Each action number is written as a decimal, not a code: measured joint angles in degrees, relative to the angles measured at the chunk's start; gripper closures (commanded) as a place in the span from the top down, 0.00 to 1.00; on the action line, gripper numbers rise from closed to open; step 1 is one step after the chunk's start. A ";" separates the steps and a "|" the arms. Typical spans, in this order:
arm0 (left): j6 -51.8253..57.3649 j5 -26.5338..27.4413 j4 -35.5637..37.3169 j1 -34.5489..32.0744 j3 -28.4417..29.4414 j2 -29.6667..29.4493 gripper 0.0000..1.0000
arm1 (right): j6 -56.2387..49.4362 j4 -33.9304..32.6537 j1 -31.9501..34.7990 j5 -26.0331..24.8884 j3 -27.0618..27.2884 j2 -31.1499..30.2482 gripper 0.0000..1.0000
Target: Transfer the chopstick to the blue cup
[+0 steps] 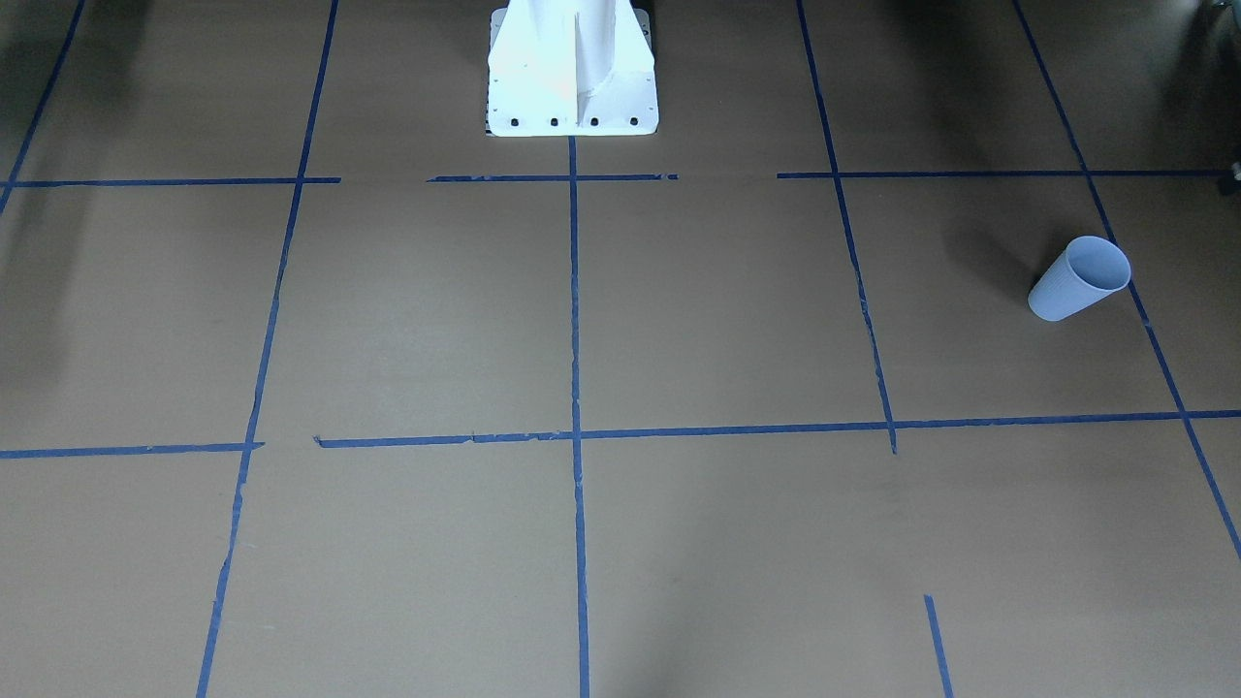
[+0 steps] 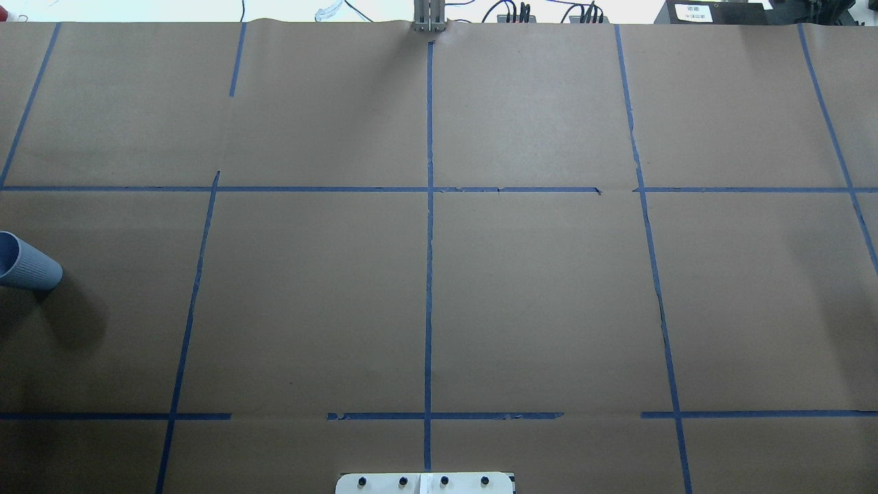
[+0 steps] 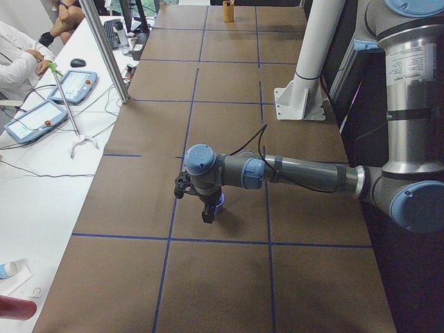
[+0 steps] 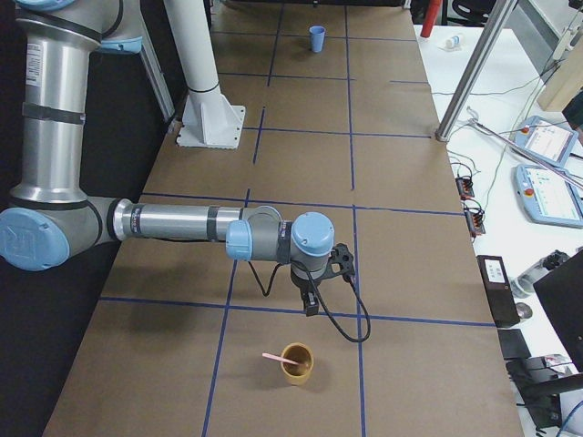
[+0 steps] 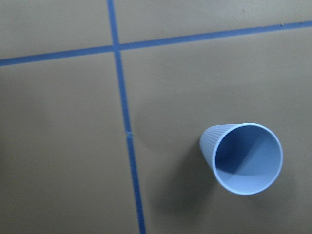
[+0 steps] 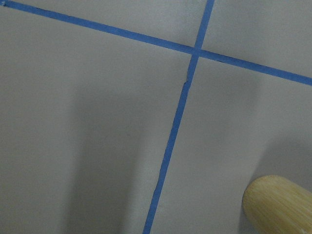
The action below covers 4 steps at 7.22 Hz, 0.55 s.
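Observation:
The blue cup (image 1: 1079, 279) stands upright and empty on the brown table; it also shows in the overhead view (image 2: 27, 264), the left wrist view (image 5: 246, 158) and far off in the right side view (image 4: 316, 38). The pale pink chopstick (image 4: 278, 359) leans in a tan cup (image 4: 297, 363), sticking out to one side. My left gripper (image 3: 207, 211) hangs just over the blue cup (image 3: 218, 202). My right gripper (image 4: 311, 303) hangs a little short of the tan cup. Both grippers show only in the side views, so I cannot tell whether they are open or shut.
The tan cup's side shows at the lower right of the right wrist view (image 6: 278, 204). The white robot pedestal (image 1: 572, 87) stands at the table's middle rear edge. Blue tape lines grid the table. Operators, pendants (image 3: 38, 118) and cables lie beyond the far edge.

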 measured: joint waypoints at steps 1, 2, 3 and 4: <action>-5.64 0.05 -3.92 2.05 2.30 -0.55 1.00 | 0.03 0.00 -0.07 0.01 -0.11 0.06 1.00; -10.32 0.08 -7.66 3.95 4.97 -1.48 1.00 | 0.22 -0.03 -0.10 0.02 -0.15 0.11 1.00; -13.23 0.10 -10.32 5.81 7.16 -2.30 1.00 | 0.35 -0.05 -0.12 0.12 -0.17 0.13 1.00; -14.48 0.11 -11.83 7.53 8.81 -2.89 1.00 | 0.38 -0.06 -0.14 0.17 -0.19 0.15 1.00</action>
